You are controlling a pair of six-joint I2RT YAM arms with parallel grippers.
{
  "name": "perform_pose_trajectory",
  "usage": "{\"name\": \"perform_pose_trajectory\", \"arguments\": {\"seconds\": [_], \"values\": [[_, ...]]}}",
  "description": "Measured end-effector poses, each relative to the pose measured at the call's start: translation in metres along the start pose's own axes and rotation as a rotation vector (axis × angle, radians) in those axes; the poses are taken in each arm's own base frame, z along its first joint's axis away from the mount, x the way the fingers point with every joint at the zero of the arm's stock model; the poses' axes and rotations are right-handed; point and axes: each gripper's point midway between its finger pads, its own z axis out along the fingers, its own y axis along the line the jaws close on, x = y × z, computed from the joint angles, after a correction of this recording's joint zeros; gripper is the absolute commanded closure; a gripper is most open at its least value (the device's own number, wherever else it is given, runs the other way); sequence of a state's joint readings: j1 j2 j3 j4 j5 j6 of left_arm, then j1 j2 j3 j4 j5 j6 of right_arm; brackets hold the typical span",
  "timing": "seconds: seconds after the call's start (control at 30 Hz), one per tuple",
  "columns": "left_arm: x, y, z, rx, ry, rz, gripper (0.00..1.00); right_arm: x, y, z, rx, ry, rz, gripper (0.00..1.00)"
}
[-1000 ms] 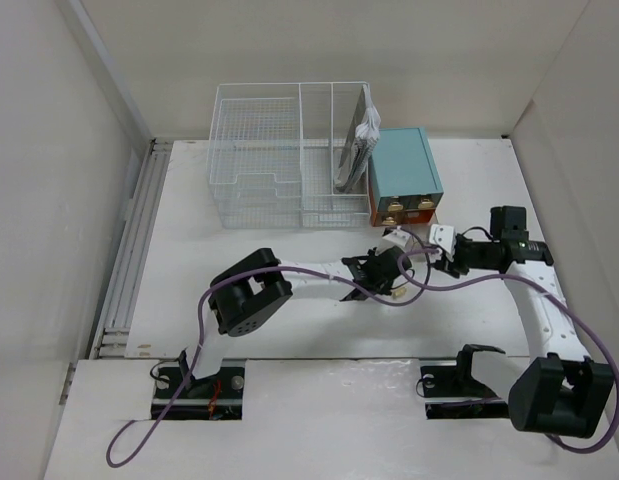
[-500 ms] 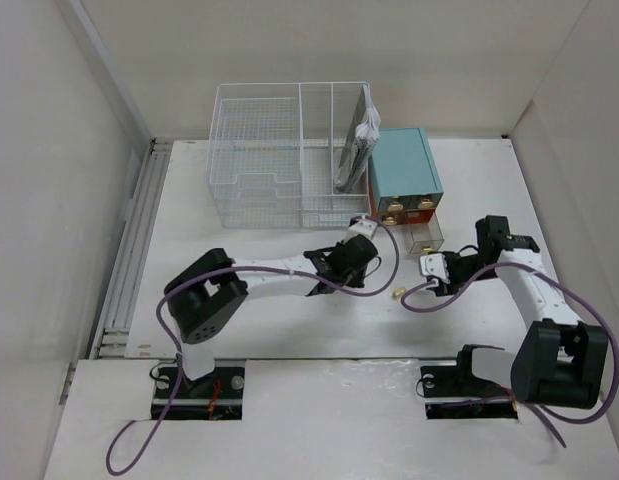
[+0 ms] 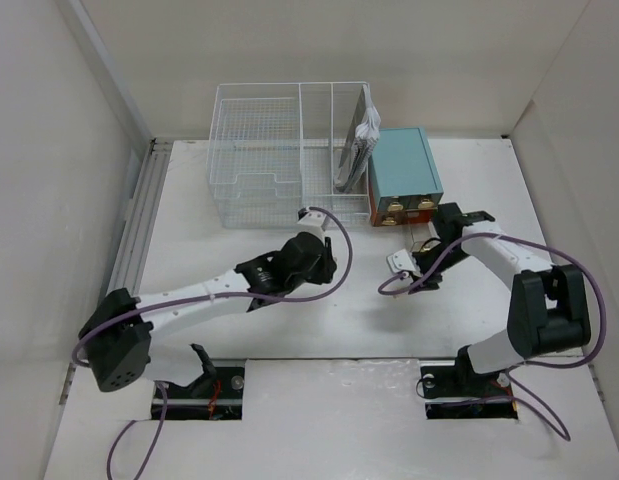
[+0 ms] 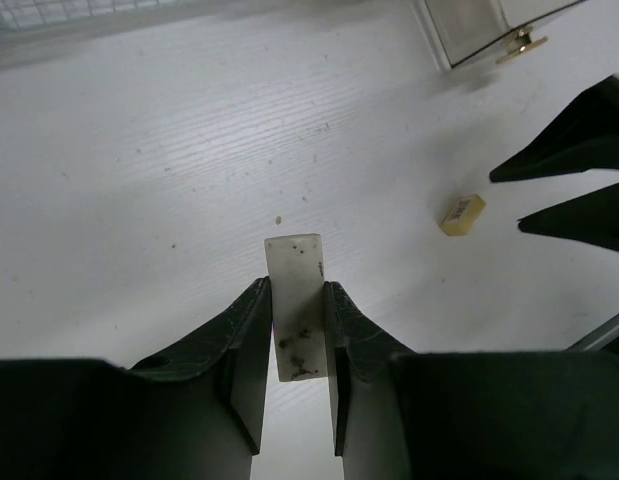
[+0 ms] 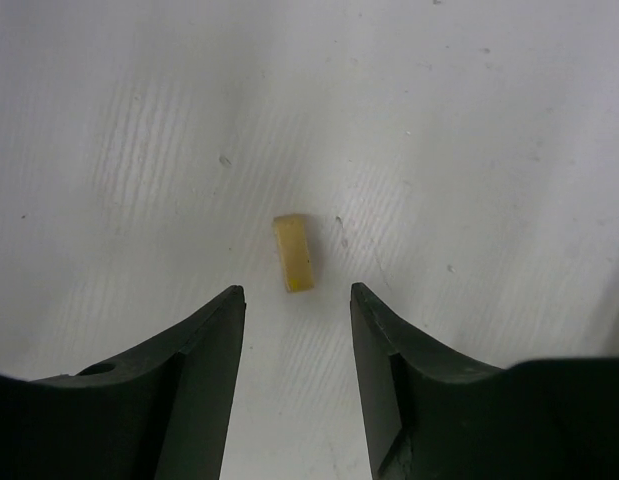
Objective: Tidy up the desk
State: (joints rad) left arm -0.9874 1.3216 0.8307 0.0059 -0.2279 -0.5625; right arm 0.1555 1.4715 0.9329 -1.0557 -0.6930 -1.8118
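Directly beneath both grippers lies the desk [image 3: 189,240], a matte white tabletop that carries everything else in view.

Left gripper [image 4: 295,288]: jaws narrow, clamped on a flat white piece [image 4: 296,300] flecked with dark spots. The piece stands out past the fingertips and is held above the middle of the desk.

Right gripper [image 5: 295,289]: jaws apart, nothing between them. It hangs over the desk towards the right edge. A small yellow block [image 5: 294,254] lies flat on the desk just ahead of the gap between its fingertips, touching neither finger. In the left wrist view the same block lies on bare desk just beside the two dark right-hand fingers [image 4: 574,140].

Containers:
- Wire-mesh rack [image 3: 259,150], white, at the far edge of the desk. Its rightmost compartment holds a grey and white stack of sheets [image 3: 359,145] standing upright.
- Teal box [image 3: 404,165], just right of the rack, with wooden drawer fronts and brass knobs facing the near edge.
- Pale drawer [image 4: 479,25] with a brass knob, lying on the desk near the right gripper. Its contents cannot be made out.

Markings: dark marks show on the yellow block and across the face of the white piece. None is legible.
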Motion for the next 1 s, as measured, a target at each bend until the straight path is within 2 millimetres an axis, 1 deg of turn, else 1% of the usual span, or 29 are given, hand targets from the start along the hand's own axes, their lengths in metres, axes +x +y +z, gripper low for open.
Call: {"name": "perform_pose_trajectory", "arguments": {"seconds": [0.2,0.27,0.37,0.57,0.7,0.83,0.87,0.97,1.0], "values": [[-0.021,-0.001,-0.021,0.023,-0.071,-0.037,1.0,-0.004,0.005,0.019,-0.079,0.059,0.024,0.5],[-0.024,0.001,-0.026,0.025,-0.083,-0.042,1.0,-0.005,0.005,0.022,-0.087,0.082,0.027,0.5],[-0.026,0.007,-0.032,0.016,-0.097,-0.052,1.0,-0.004,0.001,0.027,-0.079,0.126,0.044,0.52],[-0.033,0.018,-0.045,-0.005,-0.126,-0.066,1.0,0.0,-0.007,0.035,-0.036,0.221,0.085,0.53],[-0.037,0.021,-0.051,-0.012,-0.141,-0.073,1.0,0.008,-0.007,0.038,-0.013,0.268,0.117,0.53],[-0.04,0.026,-0.056,-0.02,-0.152,-0.079,1.0,0.019,-0.001,0.039,-0.008,0.314,0.143,0.53],[-0.04,0.027,-0.056,-0.022,-0.154,-0.081,1.0,0.021,0.0,0.04,-0.009,0.324,0.148,0.54],[-0.04,0.027,-0.057,-0.024,-0.153,-0.082,1.0,0.026,0.004,0.041,-0.007,0.346,0.164,0.67],[-0.04,0.027,-0.057,-0.023,-0.152,-0.082,1.0,0.027,0.004,0.041,-0.005,0.35,0.168,0.81]]}}
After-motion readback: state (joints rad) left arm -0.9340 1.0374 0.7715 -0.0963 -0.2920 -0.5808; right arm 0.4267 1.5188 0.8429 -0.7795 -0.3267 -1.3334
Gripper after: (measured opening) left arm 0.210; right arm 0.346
